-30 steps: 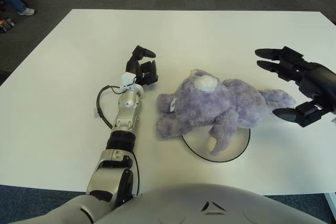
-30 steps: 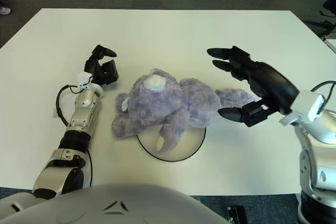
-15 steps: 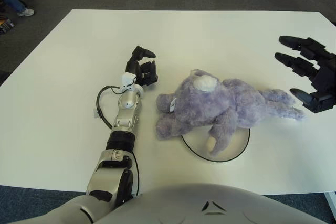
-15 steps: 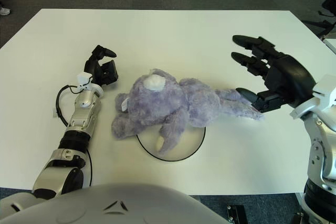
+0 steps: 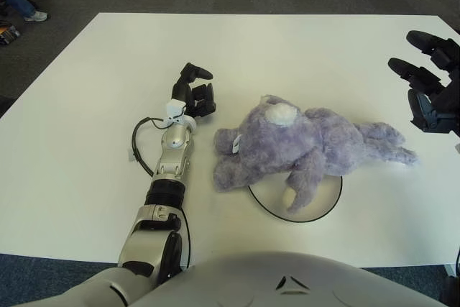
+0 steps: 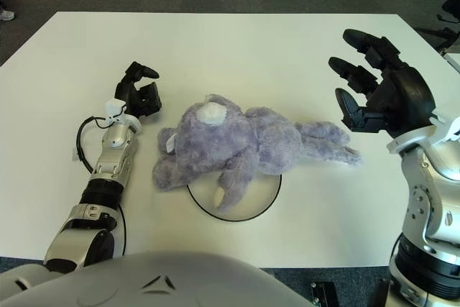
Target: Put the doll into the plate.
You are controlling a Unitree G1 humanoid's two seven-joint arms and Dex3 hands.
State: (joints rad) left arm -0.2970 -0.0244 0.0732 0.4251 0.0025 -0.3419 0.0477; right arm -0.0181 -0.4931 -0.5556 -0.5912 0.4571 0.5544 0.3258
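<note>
White table (image 6: 287, 48) carries a soft, floppy purple plush doll (image 6: 244, 141) draped over the plate (image 6: 248, 210); best grasped mid-body. Right hand (image 6: 377, 95) hovers spread, empty; left hand (image 6: 140, 91) idle, curled.

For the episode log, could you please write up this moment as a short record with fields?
doll: purple plush doll lying on its side, body over the plate, head and legs overhanging onto the table
plate: white plate with dark rim, mostly covered by the doll
table: white table
left hand: left hand shows left of the doll, holding nothing
right hand: right hand raised right of the doll, fingers spread, holding nothing
task state: doll released across the plate
</note>
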